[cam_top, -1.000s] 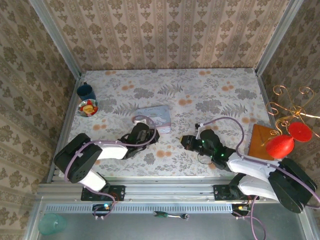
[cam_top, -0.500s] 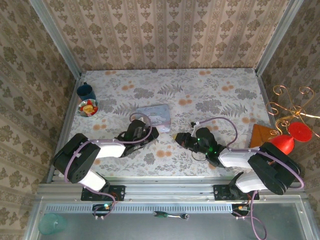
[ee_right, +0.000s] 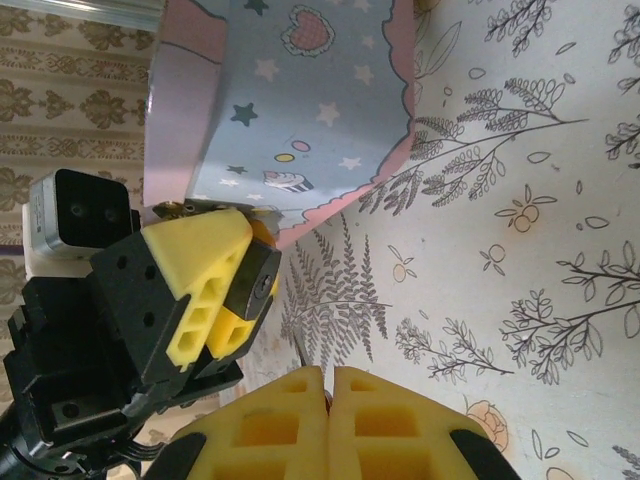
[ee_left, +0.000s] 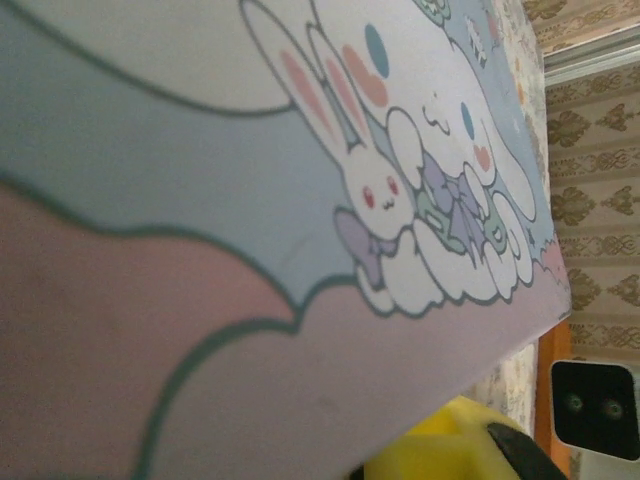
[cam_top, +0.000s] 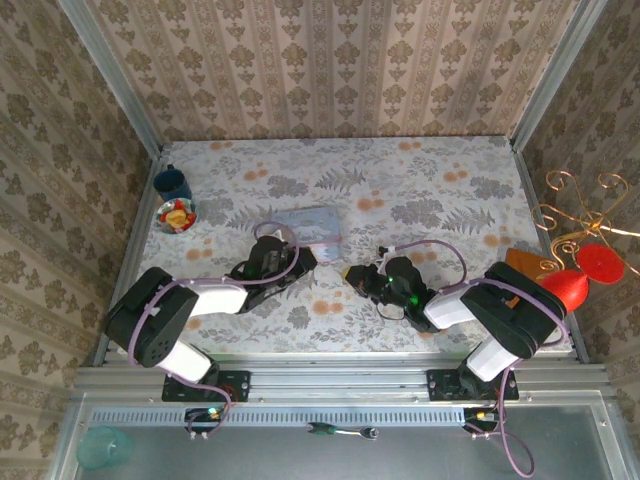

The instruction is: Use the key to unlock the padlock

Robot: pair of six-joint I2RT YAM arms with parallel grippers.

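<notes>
– Padlock (ee_right: 262,285) first: how did you expect it to handle?
– Small, dark and metal, so I judged it heavy for its bulk, stiff and smooth, and apt to twist in a pinch. It sat at the tip of the left gripper (ee_right: 238,290), whose yellow pads were clamped on its body, just beside the pastel box (ee_right: 300,110) near the middle of the table (ee_right: 520,200).
– And the key (ee_right: 299,350)?
– Thin and light, I thought. Only a sliver showed, poking out of the right gripper (ee_right: 327,380), whose pads were pressed tight together on it. It lay near the padlock but apart. Its head seemed the right place to hold it.
– Surface and room?
– Flat, under a flowered cloth, probably with some grip. A cup (cam_top: 172,184) and a bowl (cam_top: 177,215) stood close together at the far left, and papered walls (cam_top: 330,60) closed three sides.
</notes>
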